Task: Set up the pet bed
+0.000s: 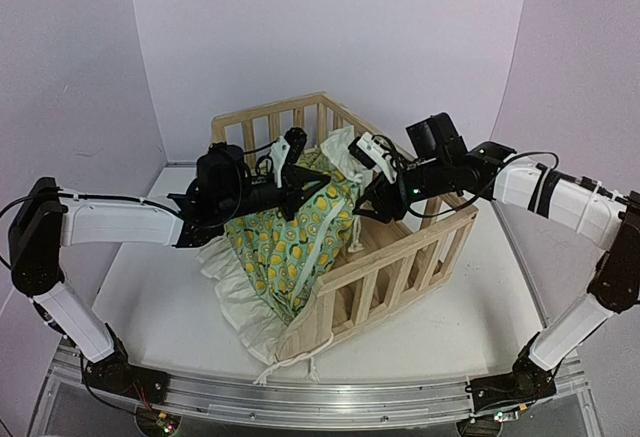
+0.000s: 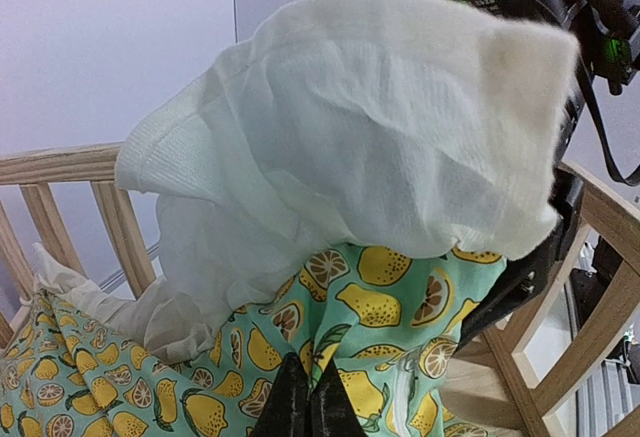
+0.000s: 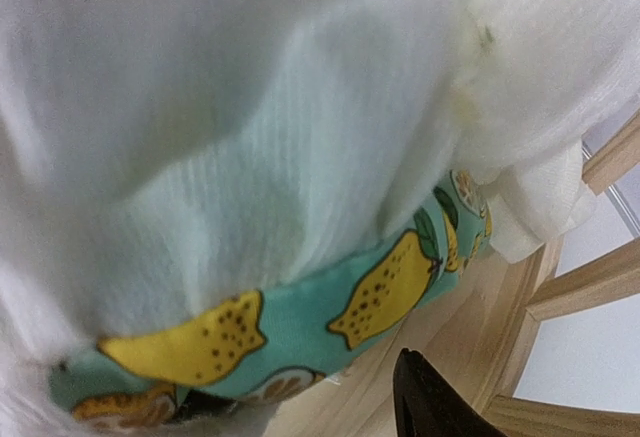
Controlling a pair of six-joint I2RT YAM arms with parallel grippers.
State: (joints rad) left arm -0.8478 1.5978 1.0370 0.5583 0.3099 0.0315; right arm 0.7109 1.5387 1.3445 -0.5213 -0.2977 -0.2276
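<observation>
Cushion (image 1: 282, 245) spills over the frame's (image 1: 400, 269) low side.

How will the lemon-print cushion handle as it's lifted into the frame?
Probably floppy: the cushion sags and folds where it spills out of the frame. Likely light, since the left gripper pinches just one fold. Its ruffle may snag on slats.

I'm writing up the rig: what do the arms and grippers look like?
Both the left arm and right arm have white tubular links joined by chunky black joints, with thin black cables looping alongside. The left gripper and right gripper are black with white fittings on top; a green light glows on the right wrist.
</observation>
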